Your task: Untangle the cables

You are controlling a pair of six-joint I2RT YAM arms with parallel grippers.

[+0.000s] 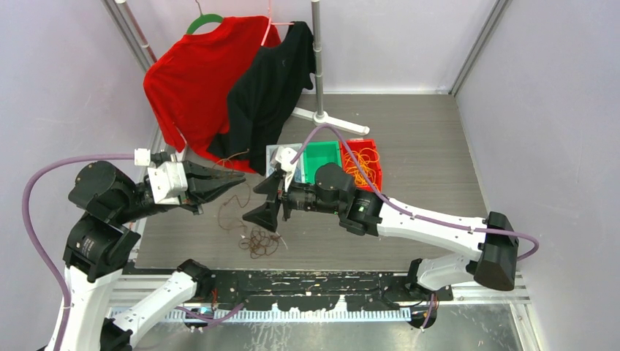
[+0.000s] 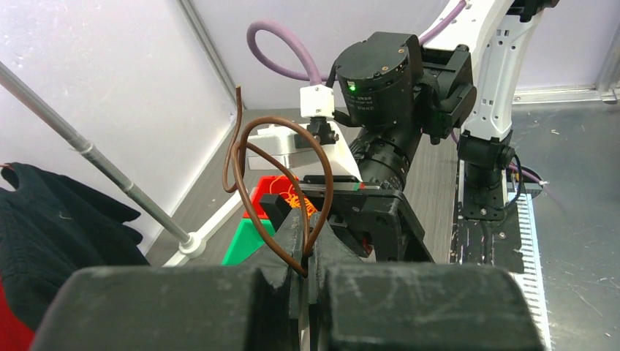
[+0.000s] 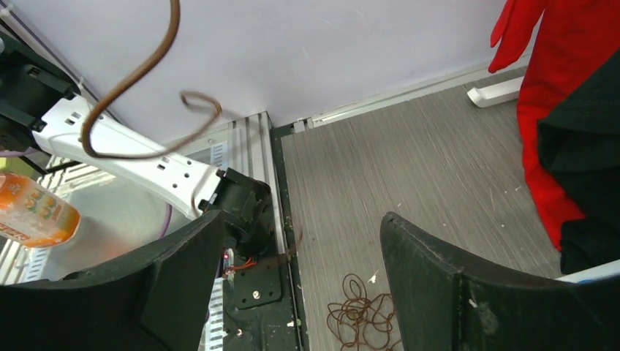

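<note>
The left gripper (image 2: 311, 272) is closed completely, and it pinches one dark brown cable (image 2: 328, 175) between its fingertips. It hangs up and to the left of the brown tangle (image 1: 257, 241) that lies on the table. The pinched cable makes a loop above the fingers, and its free part hangs down toward that tangle. I think it is held high so that its own weight can pull it out of the other loops.

The right gripper (image 1: 265, 201) is just above the tangle, a little to the far side, and it faces the left one. Its jaws stand wide apart and there is nothing between them. In the right wrist view the tangle shows on the table through the gap, and the lifted cable passes above and to the side, without touching the fingers. This looks like a moment between two grips.

More cables, orange ones (image 1: 360, 167), lie in a red bin (image 1: 379, 164) beyond the tangle and to its right. The separating is probably at an early stage, because the brown bunch is knotted together.
</note>
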